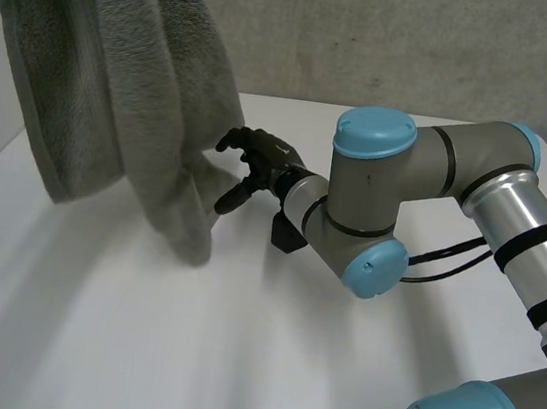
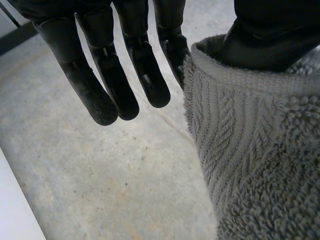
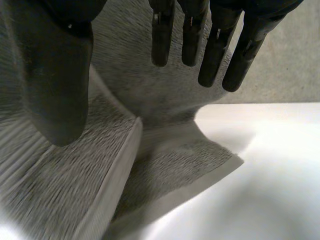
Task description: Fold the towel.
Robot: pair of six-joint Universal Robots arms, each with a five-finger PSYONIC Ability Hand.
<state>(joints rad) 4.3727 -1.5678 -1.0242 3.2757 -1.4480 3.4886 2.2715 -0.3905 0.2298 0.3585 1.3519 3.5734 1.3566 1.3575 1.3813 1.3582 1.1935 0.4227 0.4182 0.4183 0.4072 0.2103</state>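
One hand carries the towel (image 1: 138, 86) now: the left hand (image 2: 110, 75) has its hem caught between the thumb (image 2: 270, 40) and the nearest finger, while its other fingers hang straight and free beside the cloth. The towel hangs long from that grip, high over the table (image 1: 262, 364), and its lowest corner seems to just reach the tabletop.

The right hand (image 1: 258, 167) is at the hanging side edge, near the bottom. Its fingers (image 3: 215, 55) are apart from the thumb with nothing between them, and the cloth lies just beyond them.

The step in hand looks like taking a second grip on that free edge. To do it well, the right hand should slide far enough for the hem to sit between thumb and fingers before closing, not catch only loose pile. It should pick up a single layer, since the towel drapes in folds there. The left pinch looks shallow, so any pull on the cloth should be gentle.
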